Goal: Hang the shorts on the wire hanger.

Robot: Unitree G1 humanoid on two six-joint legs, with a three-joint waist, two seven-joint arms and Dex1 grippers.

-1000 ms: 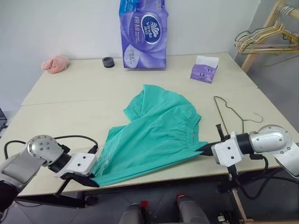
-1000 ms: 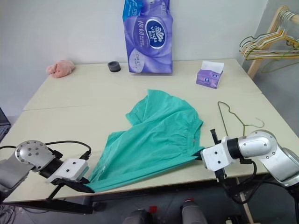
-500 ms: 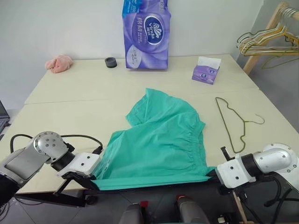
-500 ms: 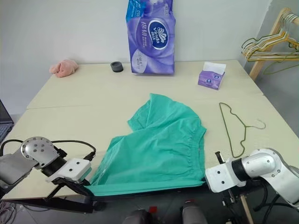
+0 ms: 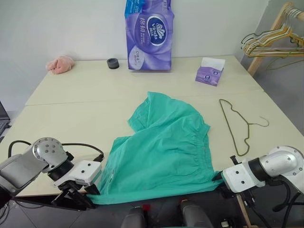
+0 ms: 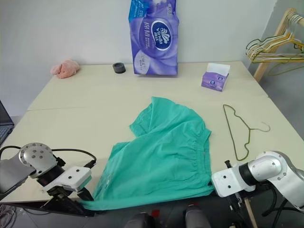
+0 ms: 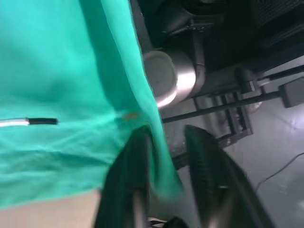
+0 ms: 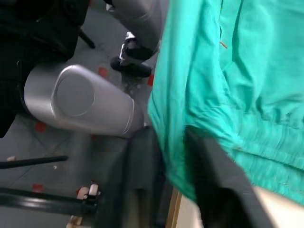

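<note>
The teal-green shorts (image 5: 164, 142) lie spread on the table, waistband toward the right, and their near hem sags over the front edge. My left gripper (image 5: 88, 192) is at the hem's left corner, just below the table edge. In the left wrist view its fingers (image 7: 137, 156) stand apart with the cloth edge loose in the gap. My right gripper (image 5: 219, 178) is at the hem's right corner. Its fingers (image 8: 209, 166) are also parted around the fabric. The thin olive-gold wire hanger (image 5: 233, 126) lies flat on the table, right of the shorts and apart from them.
At the back of the table (image 5: 71, 95) stand a purple toilet-paper pack (image 5: 148, 35), a purple tissue box (image 5: 208, 71), a pink cloth (image 5: 59, 64) and a small black ring (image 5: 112, 63). A bunch of hangers (image 5: 268, 40) hangs on a wooden rack at the far right.
The right gripper drew the shorts' corner back to the front edge and pulled the hem taut. Now both grippers' fingers have parted and the hem hangs slack.
</note>
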